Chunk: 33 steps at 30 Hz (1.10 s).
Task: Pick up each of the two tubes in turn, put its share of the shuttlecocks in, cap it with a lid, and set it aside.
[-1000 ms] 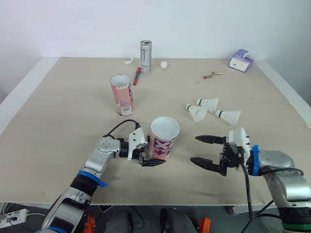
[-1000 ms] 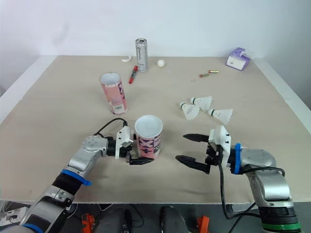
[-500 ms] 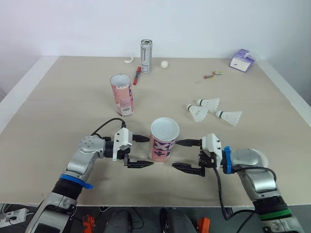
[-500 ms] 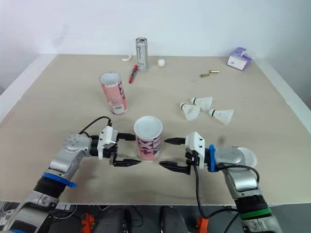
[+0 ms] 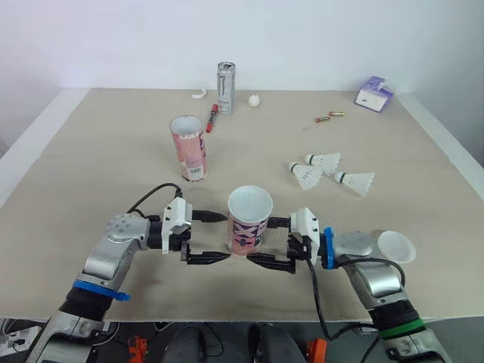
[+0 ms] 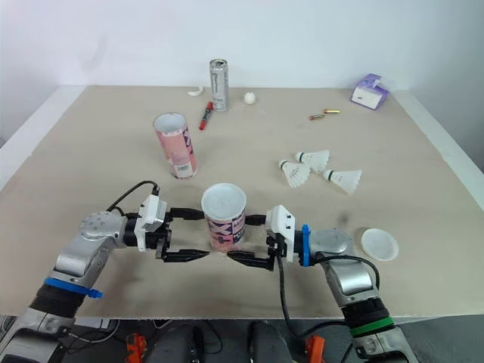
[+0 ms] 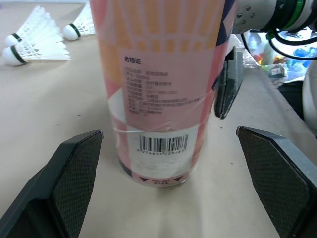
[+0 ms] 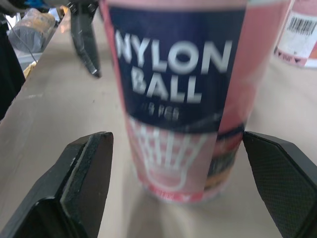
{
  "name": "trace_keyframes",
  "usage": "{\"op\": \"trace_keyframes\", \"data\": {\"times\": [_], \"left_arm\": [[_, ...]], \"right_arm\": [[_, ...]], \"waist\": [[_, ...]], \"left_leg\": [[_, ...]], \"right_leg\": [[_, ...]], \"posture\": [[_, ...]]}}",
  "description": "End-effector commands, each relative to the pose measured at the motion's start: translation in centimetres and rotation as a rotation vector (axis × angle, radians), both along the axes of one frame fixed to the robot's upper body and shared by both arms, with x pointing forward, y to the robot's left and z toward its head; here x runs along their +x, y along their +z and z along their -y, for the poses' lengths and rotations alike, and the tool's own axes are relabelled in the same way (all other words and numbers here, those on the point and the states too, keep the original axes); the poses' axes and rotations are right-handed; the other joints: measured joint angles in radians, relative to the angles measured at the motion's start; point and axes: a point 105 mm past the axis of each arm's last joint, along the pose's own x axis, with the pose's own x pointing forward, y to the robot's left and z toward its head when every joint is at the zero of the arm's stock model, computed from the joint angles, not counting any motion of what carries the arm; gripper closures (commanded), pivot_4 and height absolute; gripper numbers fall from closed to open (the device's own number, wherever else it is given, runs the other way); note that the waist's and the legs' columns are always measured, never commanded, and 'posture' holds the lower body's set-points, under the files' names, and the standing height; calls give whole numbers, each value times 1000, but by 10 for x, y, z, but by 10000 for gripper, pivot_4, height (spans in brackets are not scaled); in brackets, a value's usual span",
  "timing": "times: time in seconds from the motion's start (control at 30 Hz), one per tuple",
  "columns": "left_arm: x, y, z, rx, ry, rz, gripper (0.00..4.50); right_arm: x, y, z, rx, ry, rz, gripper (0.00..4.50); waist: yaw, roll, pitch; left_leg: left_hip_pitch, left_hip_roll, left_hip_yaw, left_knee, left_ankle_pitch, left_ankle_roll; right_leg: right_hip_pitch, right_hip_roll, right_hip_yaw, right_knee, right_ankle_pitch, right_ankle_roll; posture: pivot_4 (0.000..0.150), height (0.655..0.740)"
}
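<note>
Tube (image 5: 249, 223) is standing upright between both gaping grippers, the right gripper (image 5: 262, 240) sitting nearer it than the left gripper (image 5: 224, 237).

The left gripper (image 5: 224, 237) has backed away from the near pink cardboard tube (image 5: 249, 221). The right gripper (image 5: 263, 240) has moved in, spread fingers flanking it.

**Soft, even light on a pale table**

Bright, diffuse light falls from above on the table (image 5: 106, 166) and the white wall (image 5: 318, 38) behind it. The near tube (image 5: 249, 219) casts a faint, soft-edged shadow around its base, and the shuttlecocks (image 5: 309, 175) cast small ones. The can (image 5: 227, 87) at the far edge carries dull highlights on its metal side.
</note>
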Motion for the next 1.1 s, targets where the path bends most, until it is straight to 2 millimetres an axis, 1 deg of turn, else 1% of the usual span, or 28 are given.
{"op": "trace_keyframes", "data": {"times": [0.03, 0.33, 0.5, 0.63, 0.77, 0.87, 1.1], "left_arm": [[-3, 13, -3, -29, 2, 27, 0], [-4, 8, -7, -9, 15, 26, 0], [-4, 5, -10, 2, 22, 27, 0], [-5, 4, -11, 7, 26, 31, 0], [-3, 4, -11, 7, 33, 37, 0], [-2, 5, -11, 6, 34, 41, 0], [-2, 5, -9, 4, 27, 43, 0]], "right_arm": [[3, 7, -10, 19, 11, 32, 507], [7, 5, -31, 35, 46, 29, 507], [10, 4, -39, 35, 62, 38, 507], [11, 4, -42, 36, 71, 44, 507], [10, 2, -41, 23, 85, 41, 507], [9, 2, -39, 14, 82, 50, 7784], [7, 3, -36, 13, 70, 55, 7784]], "waist": [[0, 0, 0], [0, 0, 0], [0, 0, 0], [0, 0, 0], [0, 0, 0], [0, 0, 0], [0, 0, 0]], "left_leg": [[0, 0, 0, 0, 0, 0], [1, 1, 1, 1, 0, 0], [1, 1, 1, 3, 0, 0], [1, 1, 1, 4, 0, 0], [2, 1, 2, 5, 0, 0], [2, 1, 2, 5, 0, 0], [2, 1, 2, 5, 0, 0]], "right_leg": [[0, 0, 0, 0, 0, 0], [0, 1, 1, 1, 0, -1], [0, 1, 2, 3, 0, -1], [0, 1, 2, 6, 0, -1], [0, 1, 3, 7, 0, -2], [0, 1, 3, 8, 0, -2], [0, 1, 3, 9, 0, -2]], "posture": [[1500, 7400], [1500, 7400], [1500, 7400], [1500, 7400], [1500, 7400], [1500, 7400], [1500, 7400]]}}
